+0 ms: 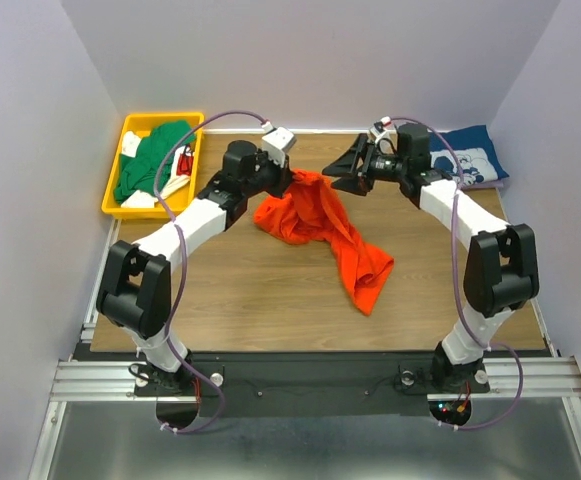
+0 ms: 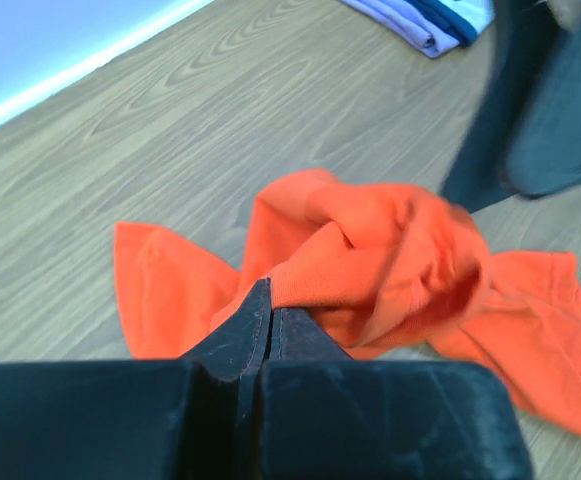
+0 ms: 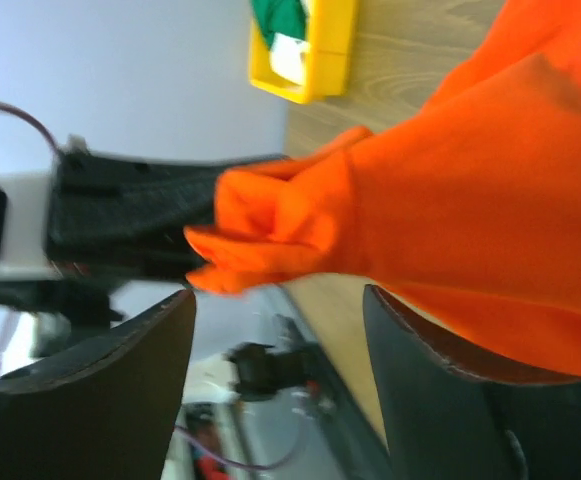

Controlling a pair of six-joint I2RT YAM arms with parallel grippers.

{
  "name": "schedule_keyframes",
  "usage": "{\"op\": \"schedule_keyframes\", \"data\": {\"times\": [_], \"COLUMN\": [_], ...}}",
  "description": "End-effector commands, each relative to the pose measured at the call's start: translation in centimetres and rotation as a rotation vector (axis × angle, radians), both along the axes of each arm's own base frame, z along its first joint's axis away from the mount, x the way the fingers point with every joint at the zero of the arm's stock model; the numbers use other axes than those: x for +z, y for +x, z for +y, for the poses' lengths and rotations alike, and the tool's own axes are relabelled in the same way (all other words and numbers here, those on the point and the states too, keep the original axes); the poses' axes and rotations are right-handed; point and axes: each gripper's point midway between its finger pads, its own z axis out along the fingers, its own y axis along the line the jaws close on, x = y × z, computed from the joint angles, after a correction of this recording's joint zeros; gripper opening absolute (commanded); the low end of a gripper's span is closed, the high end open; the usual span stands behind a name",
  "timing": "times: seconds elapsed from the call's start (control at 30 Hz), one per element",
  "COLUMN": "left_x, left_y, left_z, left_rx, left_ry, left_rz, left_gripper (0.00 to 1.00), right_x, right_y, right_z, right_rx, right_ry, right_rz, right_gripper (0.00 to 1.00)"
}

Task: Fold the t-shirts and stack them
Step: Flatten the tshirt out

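The orange t-shirt [image 1: 325,232] lies crumpled across the middle of the table, its far end lifted. My left gripper [image 1: 292,181] is shut on an edge of the orange shirt [image 2: 370,260], pinched between its fingers [image 2: 255,320]. My right gripper [image 1: 342,172] is open, just right of the lifted cloth, with the orange shirt [image 3: 470,200] in front of its spread fingers [image 3: 410,340]. The navy shirt with white print [image 1: 470,155] lies folded on the lavender shirt [image 1: 482,183] at the far right. The green shirt [image 1: 150,160] sits in the yellow bin.
The yellow bin [image 1: 120,200] stands at the far left corner and also holds white cloth. Grey walls enclose the table on the left, back and right. The folded stack also shows at the top of the left wrist view [image 2: 430,25].
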Motion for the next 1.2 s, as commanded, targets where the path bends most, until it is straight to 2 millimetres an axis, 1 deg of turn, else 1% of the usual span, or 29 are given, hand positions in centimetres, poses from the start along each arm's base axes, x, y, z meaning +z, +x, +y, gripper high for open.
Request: {"op": "schedule_keyframes", "data": {"times": [0.0,0.03,0.07,0.1,0.13,0.17,0.2,0.23,0.27,0.3,0.33,0.37,0.4,0.43,0.47,0.5,0.57,0.6,0.63,0.67,0.73,0.77,0.8,0.9,0.97,1.1,1.17], "left_x": [4.6,3.7,3.5,3.8,3.7,3.3,3.5,3.4,3.1,3.6,3.6,3.7,3.6,3.4,3.2,3.2,2.9,2.6,2.4,2.2,1.8,1.7,1.7,1.5,1.3,1.6,1.5], "left_y": [-0.2,0.3,0.6,1.2,1.5,1.8,2.2,2.5,3.2,3.6,4.0,4.7,4.8,5.1,5.1,5.3,5.3,5.2,5.2,5.2,5.3,5.3,5.3,5.4,5.6,5.7,5.8], "left_z": [0.8,1.2,1.5,2.1,2.5,2.8,3.3,3.8,4.8,5.3,5.7,6.5,6.5,6.7,6.7,6.7,6.7,6.8,6.8,6.9,7.3,7.3,7.5,8.1,8.5,8.9,9.1], "left_rx": [0.004,0.025,0.031,0.044,0.063,0.073,0.093,0.106,0.132,0.144,0.155,0.177,0.18,0.181,0.181,0.182,0.179,0.18,0.182,0.188,0.198,0.198,0.203,0.212,0.221,0.223,0.229], "left_ry": [-0.096,-0.086,-0.082,-0.084,-0.101,-0.104,-0.117,-0.118,-0.115,-0.122,-0.123,-0.123,-0.123,-0.119,-0.114,-0.114,-0.112,-0.108,-0.105,-0.1,-0.093,-0.091,-0.091,-0.076,-0.068,-0.066,-0.064], "left_rz": [-0.009,0.026,0.04,0.038,0.065,0.08,0.091,0.097,0.11,0.106,0.109,0.111,0.115,0.122,0.129,0.131,0.14,0.146,0.152,0.153,0.158,0.16,0.159,0.157,0.159,0.152,0.152], "left_gripper": [0.0,0.0,0.0,0.0,0.0,0.0,0.0,0.0,0.0,0.0,0.0,0.0,0.0,0.0,0.0,0.0,0.0,0.0,0.0,0.0,0.0,0.0,0.0,0.0,0.0,0.0,0.0], "right_x": [-0.3,-1.7,-2.2,-2.6,-2.7,-4.4,-4.8,-5.8,-6.8,-7.1,-7.3,-8.4,-9.0,-9.8,-10.1,-11.3,-11.9,-12.5,-12.9,-13.4,-14.8,-15.5,-15.7,-17.2,-18.2,-19.2,-19.7], "right_y": [-0.5,-1.2,-1.6,-2.2,-2.5,-4.1,-4.7,-6.0,-7.0,-8.6,-9.0,-11.0,-12.1,-13.9,-14.8,-16.4,-18.1,-19.0,-20.5,-21.2,-22.3,-22.3,-22.4,-22.9,-23.0,-22.8,-22.9], "right_z": [-3.0,-4.1,-4.8,-6.0,-6.7,-7.5,-8.2,-8.9,-9.2,-9.4,-9.3,-9.4,-9.5,-9.2,-9.0,-8.6,-7.9,-7.8,-6.5,-6.1,-5.4,-5.3,-5.3,-5.2,-5.4,-5.9,-5.9], "right_rx": [0.079,0.109,0.108,0.103,0.106,0.145,0.153,0.208,0.24,0.302,0.331,0.396,0.443,0.533,0.575,0.654,0.722,0.755,0.822,0.857,0.911,0.92,0.925,0.97,0.979,0.959,0.969], "right_ry": [-0.237,-0.346,-0.403,-0.497,-0.543,-0.59,-0.637,-0.684,-0.7,-0.709,-0.706,-0.7,-0.709,-0.73,-0.751,-0.794,-0.823,-0.855,-0.857,-0.871,-0.921,-0.942,-0.954,-1.022,-1.064,-1.136,-1.153], "right_rz": [-0.254,-0.312,-0.342,-0.411,-0.434,-0.393,-0.4,-0.403,-0.387,-0.39,-0.416,-0.371,-0.365,-0.377,-0.394,-0.406,-0.438,-0.448,-0.471,-0.47,-0.473,-0.462,-0.469,-0.443,-0.429,-0.427,-0.415], "right_gripper": [0.77,0.84,0.87,0.89,0.89,0.89,0.87,0.84,0.82,0.74,0.7,0.68,0.62,0.59,0.57,0.53,0.52,0.52,0.52,0.52,0.53,0.54,0.56,0.63,0.64,0.64,0.62]}}
